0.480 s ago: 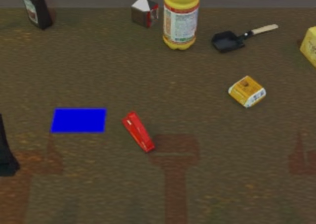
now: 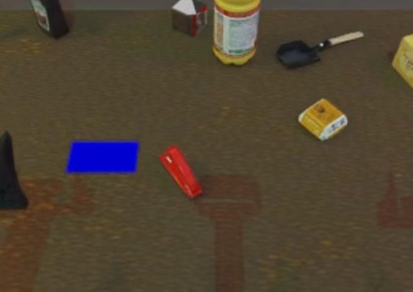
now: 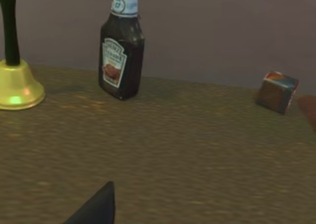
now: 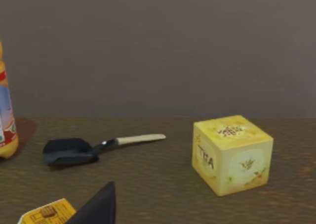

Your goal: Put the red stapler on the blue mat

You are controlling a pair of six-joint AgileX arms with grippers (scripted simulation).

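The stapler (image 2: 181, 171) lies on the surface just right of the mat (image 2: 102, 157), long axis diagonal. The left claw (image 2: 10, 176), nearer, sits at the left edge; its opening cannot be told. The right arm is unseen from above.

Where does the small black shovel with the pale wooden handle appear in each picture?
Top view: black shovel near far edge, right of the tall yellow bottle.
Left wrist view: not in it.
Right wrist view: black shovel between that bottle and a yellow tea box.
Shared landmark: the bottle.
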